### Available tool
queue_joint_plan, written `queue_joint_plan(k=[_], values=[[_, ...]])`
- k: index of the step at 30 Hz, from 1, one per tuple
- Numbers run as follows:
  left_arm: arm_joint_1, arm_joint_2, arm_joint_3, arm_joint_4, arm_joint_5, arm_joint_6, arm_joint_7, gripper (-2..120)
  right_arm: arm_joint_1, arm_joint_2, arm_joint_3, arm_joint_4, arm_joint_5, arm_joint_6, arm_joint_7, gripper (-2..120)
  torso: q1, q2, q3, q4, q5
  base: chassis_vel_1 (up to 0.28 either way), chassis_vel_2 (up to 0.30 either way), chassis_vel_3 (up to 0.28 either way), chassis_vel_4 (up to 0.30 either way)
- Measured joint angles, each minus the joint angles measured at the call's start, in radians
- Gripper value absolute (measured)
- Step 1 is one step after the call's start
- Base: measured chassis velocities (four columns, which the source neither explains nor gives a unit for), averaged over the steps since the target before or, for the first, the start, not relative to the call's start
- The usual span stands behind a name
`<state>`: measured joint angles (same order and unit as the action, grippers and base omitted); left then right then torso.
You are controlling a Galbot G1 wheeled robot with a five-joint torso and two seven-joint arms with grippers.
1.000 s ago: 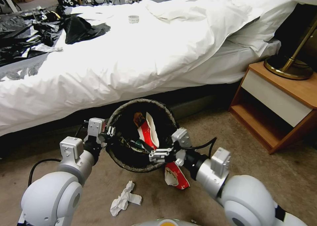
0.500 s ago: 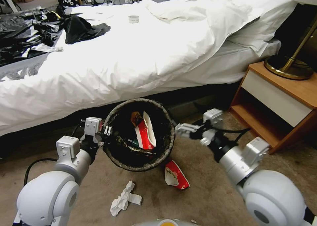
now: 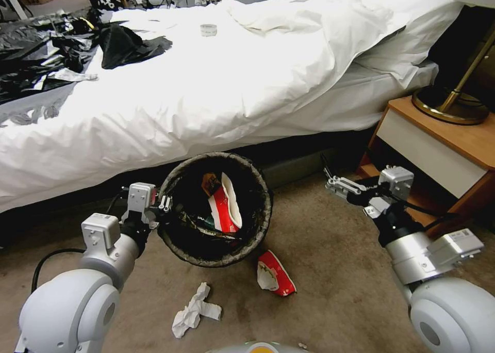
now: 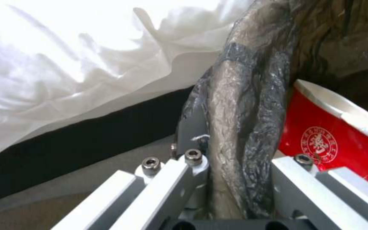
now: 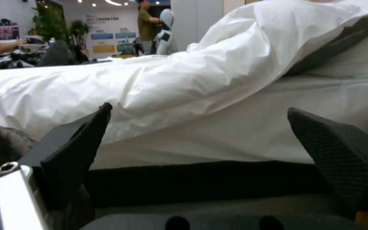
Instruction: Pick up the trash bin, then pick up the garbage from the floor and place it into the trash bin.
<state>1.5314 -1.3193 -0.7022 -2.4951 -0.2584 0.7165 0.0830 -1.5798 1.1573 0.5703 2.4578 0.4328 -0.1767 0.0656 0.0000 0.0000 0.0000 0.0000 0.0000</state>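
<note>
We are holding the bin [image 3: 215, 211] by its rim with our left gripper [image 3: 164, 204], the jaws clamped on the lined edge on our left side. In the left wrist view the rim [image 4: 243, 134] is running up between the fingers [image 4: 303, 179], with the crinkled liner pinched in the grip. The bin is sitting at the side of the bed [image 3: 232, 79], its mouth tilting toward us, so its axis is leaning away from upright. A red-and-white carton [image 3: 227, 208] is lying inside, on its side near the middle.

Our right gripper [image 3: 343, 186] is hanging empty with its jaws apart, off to the right near the nightstand [image 3: 438, 157], well clear of the bin.

On the floor [image 3: 330, 270], a second red-and-white carton [image 3: 276, 274] is lying flat just in front of the bin, its long axis running away from us toward the bin. A crumpled white paper [image 3: 195, 309] is lying nearer to us on the left, its length slanting the other way, from near left to far right.

We are judging both pieces light and soft: the carton is likely to crush, so pinching across its short width looks best; the paper should compress anywhere we are taking it. The liner is looking slippery, so the rim grip may creep.
</note>
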Motion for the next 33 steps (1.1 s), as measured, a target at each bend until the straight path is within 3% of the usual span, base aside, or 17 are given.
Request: queue_joint_plan(k=[12,25,33], values=[[0.009,-0.008,-0.008,-0.004,0.003,0.0,-0.004,1,-0.022,0.066,-0.005,-0.053,-0.067,0.046,-0.004,100,0.0,0.0,0.0,0.0,0.0,0.0,0.0,0.0,0.0],[0.01,-0.009,-0.009,-0.005,0.004,0.001,-0.006,1,-0.019,0.071,-0.014,-0.068,-0.074,0.039,-0.001,100,0.0,0.0,0.0,0.0,0.0,0.016,-0.009,-0.012,0.013],[0.013,-0.01,-0.007,-0.006,0.007,0.002,-0.006,1,-0.026,0.075,-0.016,-0.074,-0.081,0.045,-0.001,100,0.0,0.0,0.0,0.0001,-0.0004,0.137,-0.146,-0.144,0.154]])
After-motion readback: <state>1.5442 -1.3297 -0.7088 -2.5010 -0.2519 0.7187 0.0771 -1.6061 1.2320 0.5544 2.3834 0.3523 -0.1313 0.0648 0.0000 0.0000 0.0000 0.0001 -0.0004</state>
